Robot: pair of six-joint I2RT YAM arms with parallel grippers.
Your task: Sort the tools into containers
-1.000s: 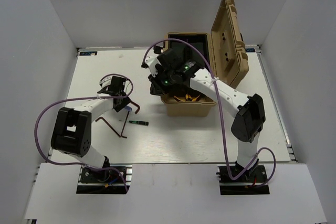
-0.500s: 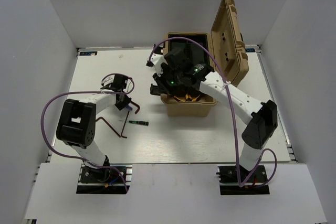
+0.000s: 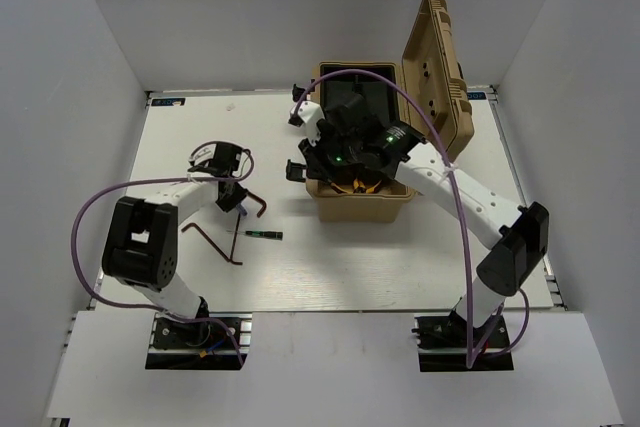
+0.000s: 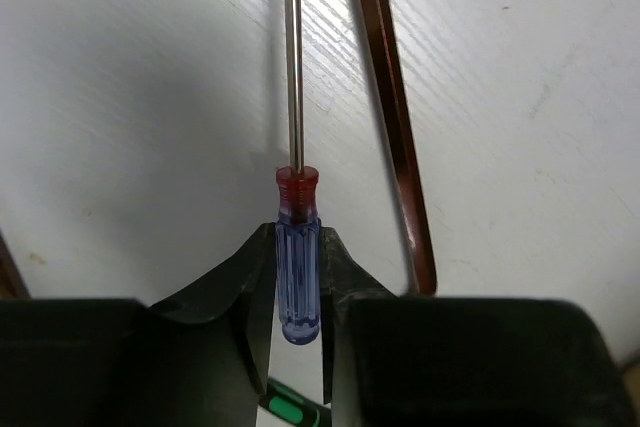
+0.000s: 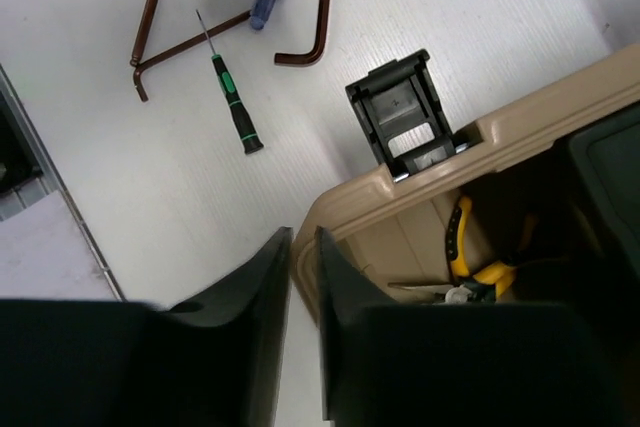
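My left gripper (image 4: 297,282) is shut on the blue handle of the blue-red screwdriver (image 4: 298,247), low over the table; its shaft points away, beside a reddish hex key (image 4: 395,117). In the top view this gripper (image 3: 233,192) is at the left middle, by that hex key (image 3: 258,205). A second hex key (image 3: 215,245) and the black-green stick tool (image 3: 262,234) lie nearby. My right gripper (image 5: 303,247) is slightly open and empty above the front-left corner of the open tan box (image 5: 520,127). Yellow-handled pliers (image 5: 470,247) lie inside the box.
The tan box (image 3: 360,212) stands at the back middle, its lid (image 3: 440,77) upright on the right. A black latch (image 5: 400,117) hangs off its front-left side. White walls close the table on three sides.
My right arm has risen a little, still over the box. My left gripper has stayed at the screwdriver, only shifting slightly.
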